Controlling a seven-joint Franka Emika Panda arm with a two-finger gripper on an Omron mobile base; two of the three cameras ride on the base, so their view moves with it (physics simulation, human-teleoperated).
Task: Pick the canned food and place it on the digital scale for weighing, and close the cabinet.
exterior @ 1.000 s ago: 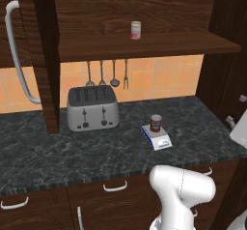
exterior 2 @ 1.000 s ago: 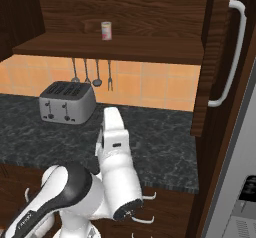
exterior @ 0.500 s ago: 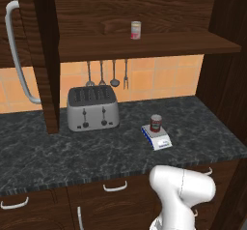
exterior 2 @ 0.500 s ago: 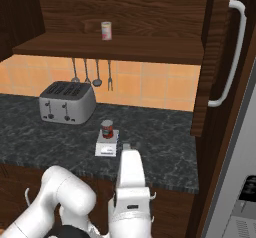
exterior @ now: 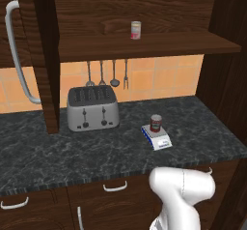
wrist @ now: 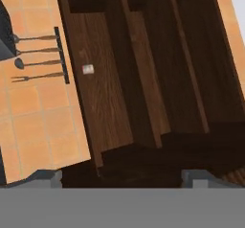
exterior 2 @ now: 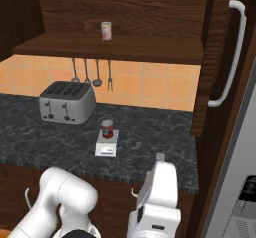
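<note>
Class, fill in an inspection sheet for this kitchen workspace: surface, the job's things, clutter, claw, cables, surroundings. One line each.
Surface: dark marbled counter, orange tiled wall behind.
Job's things: canned food stands upright on the digital scale; cabinet open, with doors swung out on both sides.
Clutter: silver toaster on the counter; paler tin on the cabinet shelf; utensils hanging on the wall.
Claw: open, holding nothing, pointed at the cabinet's dark wood.
Cables: nothing seen.
Surroundings: drawers with short handles below the counter; grey appliance at the right.
</note>
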